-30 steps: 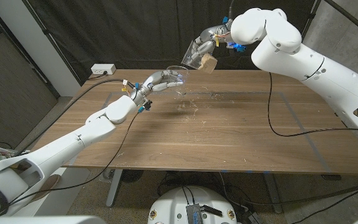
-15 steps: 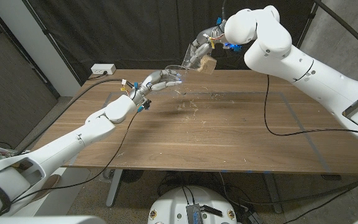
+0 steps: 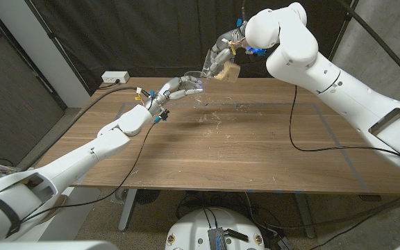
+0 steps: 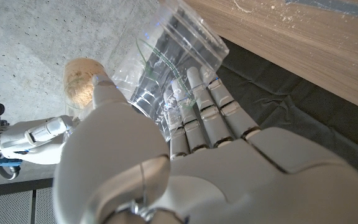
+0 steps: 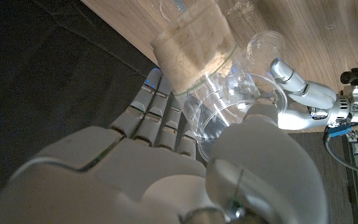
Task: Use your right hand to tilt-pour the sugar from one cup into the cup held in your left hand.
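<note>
A dark curtain hangs behind the long brown wooden table, and a grey concrete floor shows below it. At about ten o'clock on the far table edge sits a white power strip with a black cable running off it. Pale spilled grains are scattered on the wood near the twelve o'clock side, inside a faint taped rectangle.

Coming in from the seven o'clock corner, the white left arm reaches up across the table, and the silver left hand is raised above the far side. Its fingers and thumb are wrapped round a clear, empty plastic cup, held with its mouth turned toward one o'clock. In the left wrist view the cup shows ribbed clear walls with nothing visible inside.

Just to the right and a little higher, the silver right hand on the white right arm, which enters from four o'clock, is clamped round a second clear plastic cup holding tan granular sugar. This cup is tipped steeply, its rim pointing toward ten o'clock, close above the empty cup's mouth. In the right wrist view the sugar sits packed as a block at the bottom end of the tilted cup, with the empty cup's rim just beside its mouth. A black cable loops down from the right arm onto the table
</note>
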